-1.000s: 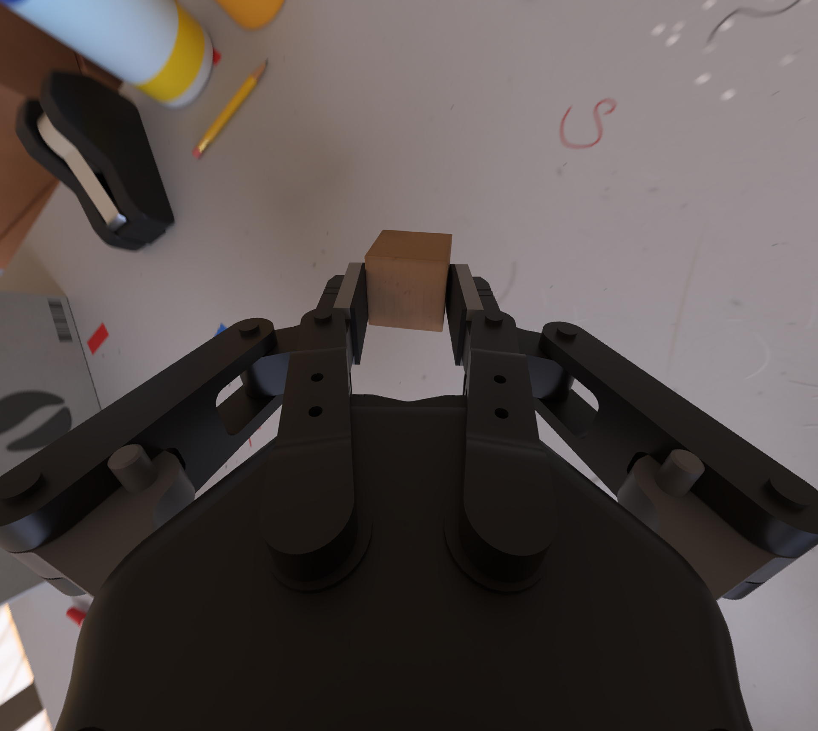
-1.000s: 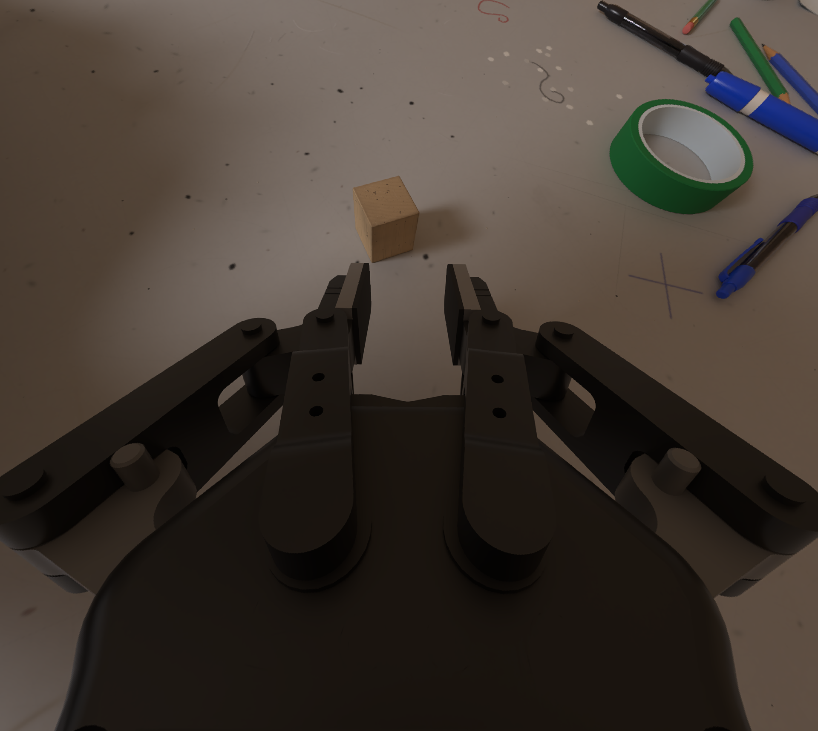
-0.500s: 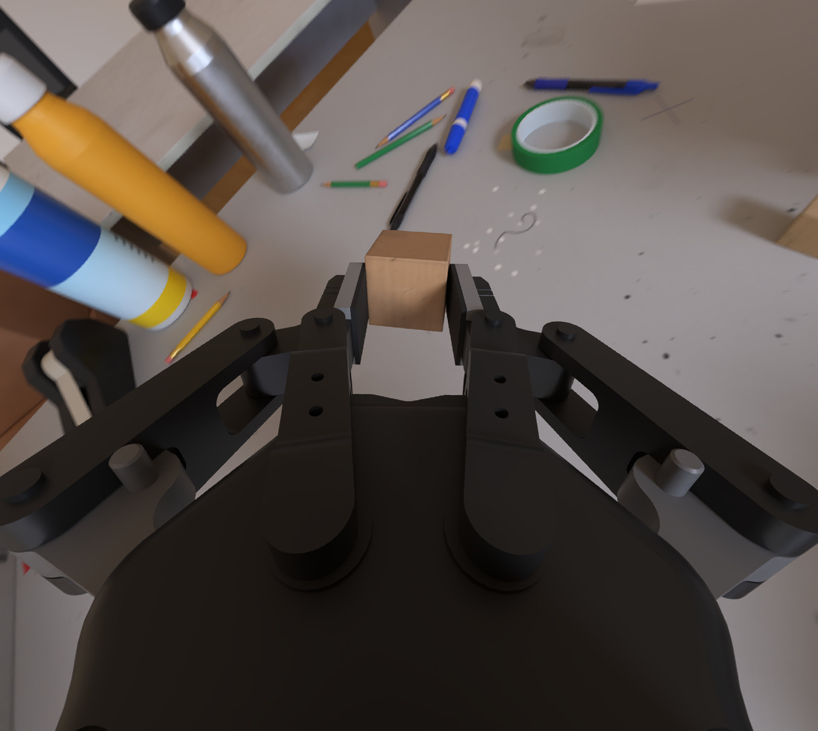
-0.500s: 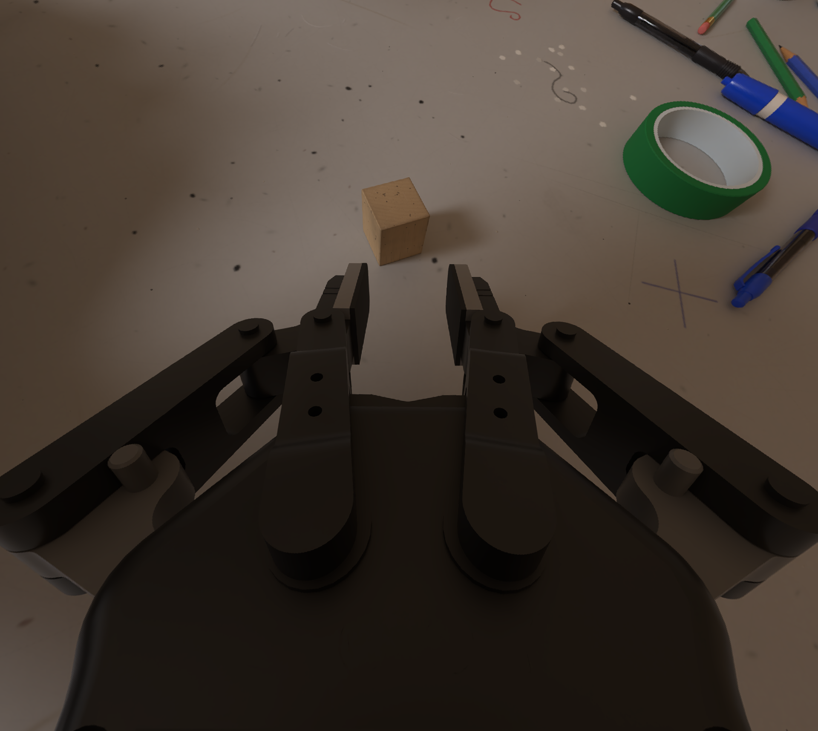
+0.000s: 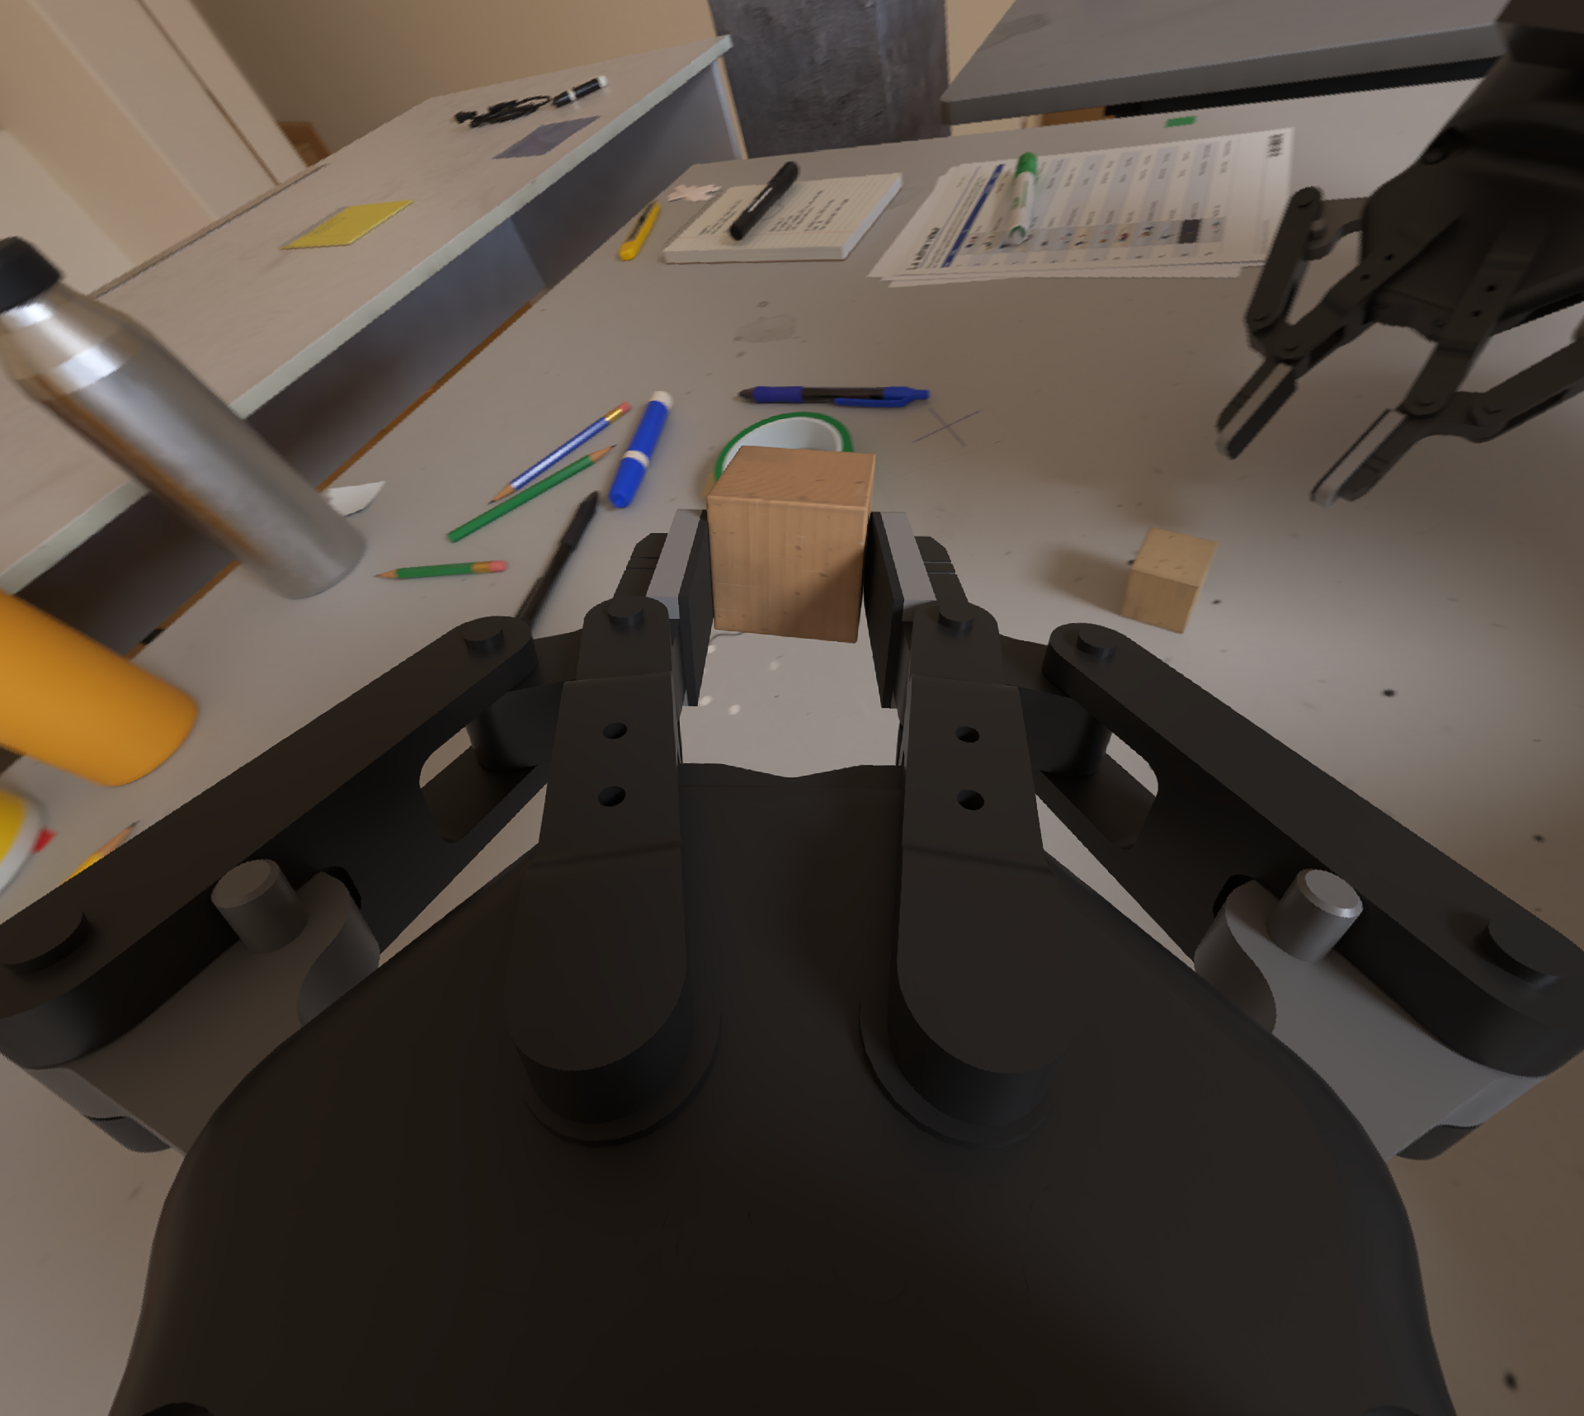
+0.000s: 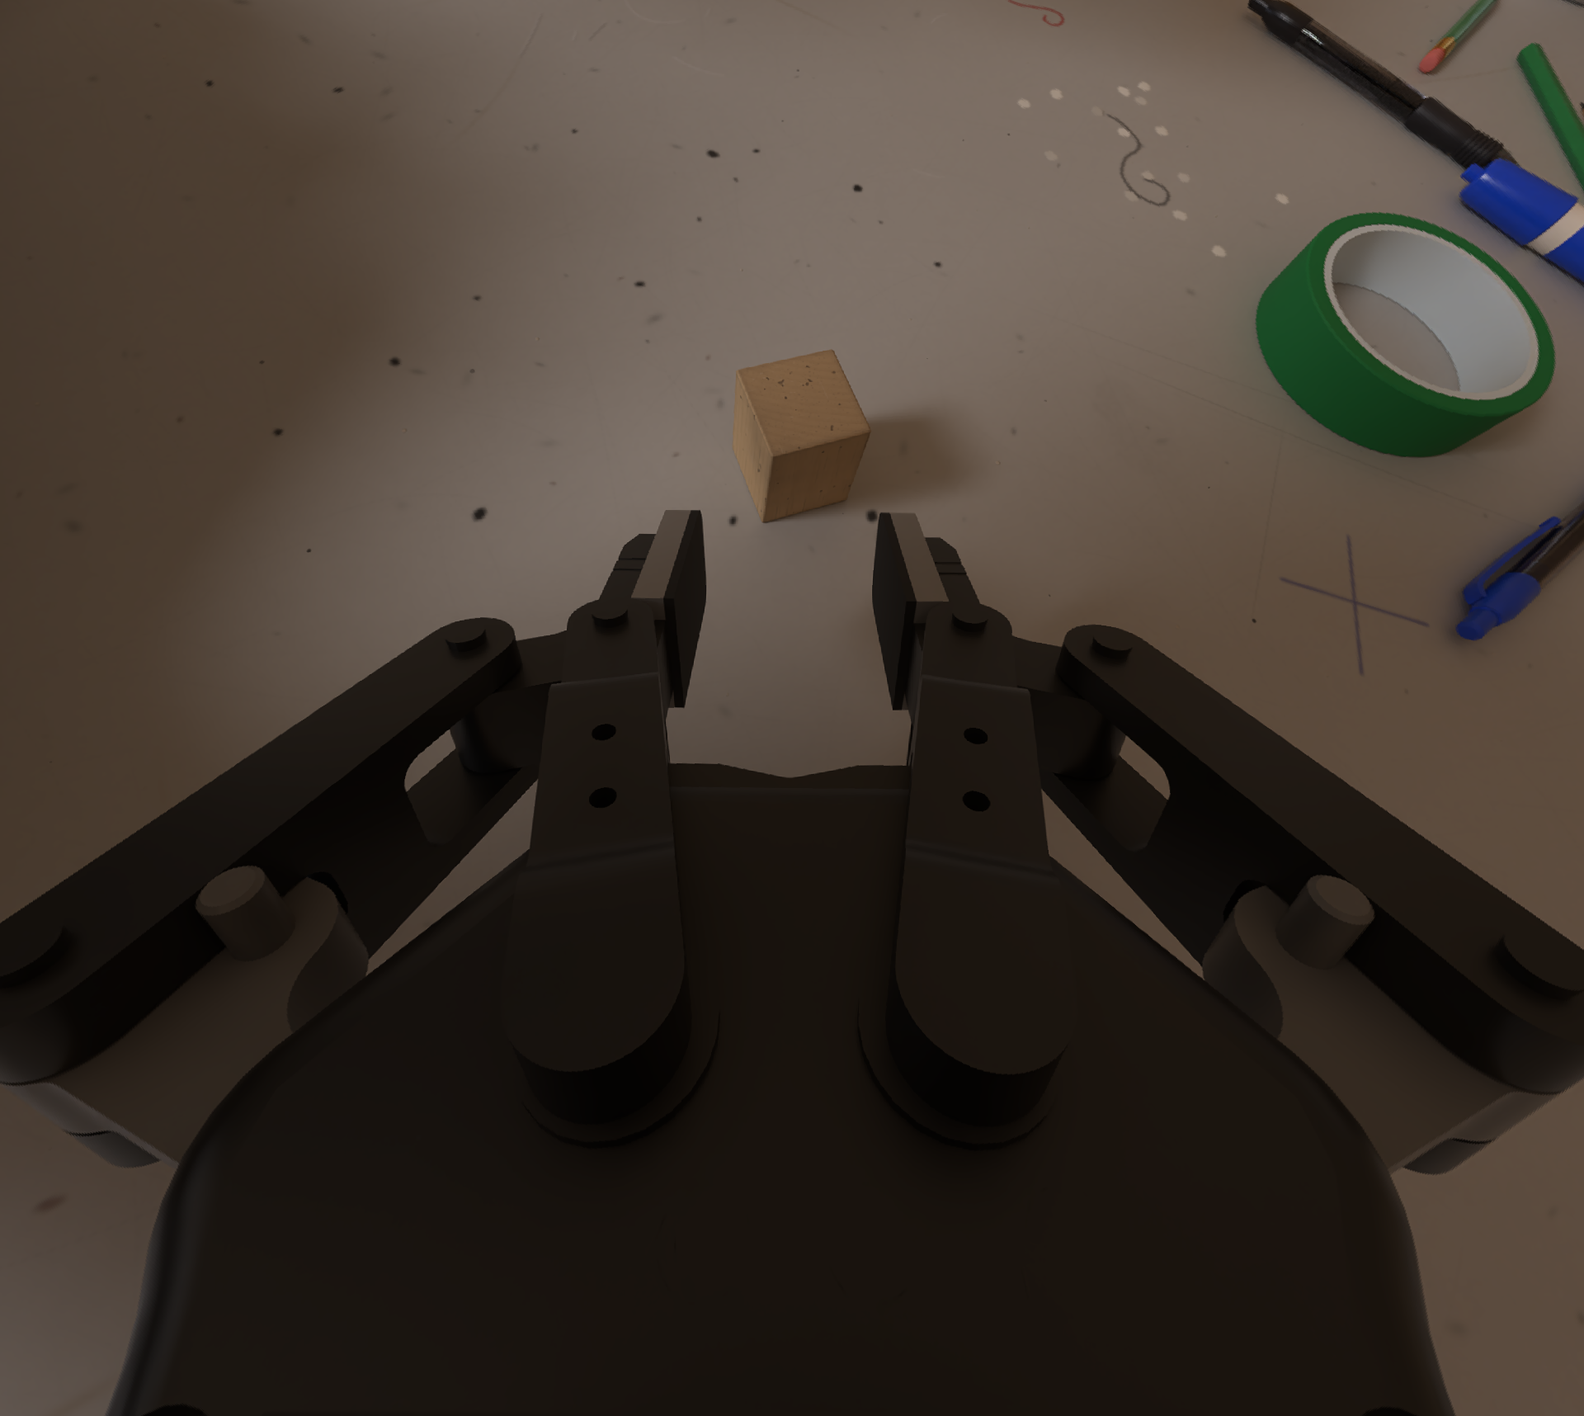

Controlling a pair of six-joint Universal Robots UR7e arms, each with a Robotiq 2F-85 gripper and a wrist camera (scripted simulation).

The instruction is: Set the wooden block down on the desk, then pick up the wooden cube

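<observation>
Gripping wooden block (image 5: 789,545), left end effector (image 5: 787,586) aloft

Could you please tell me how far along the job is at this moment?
Nothing looks finished yet. The left gripper is shut on the wooden block, held clear above the desk, so setting it down is still to do. The right gripper is open and empty, just short of the wooden cube, which sits untouched on the desk. Picking up the cube remains.
</observation>
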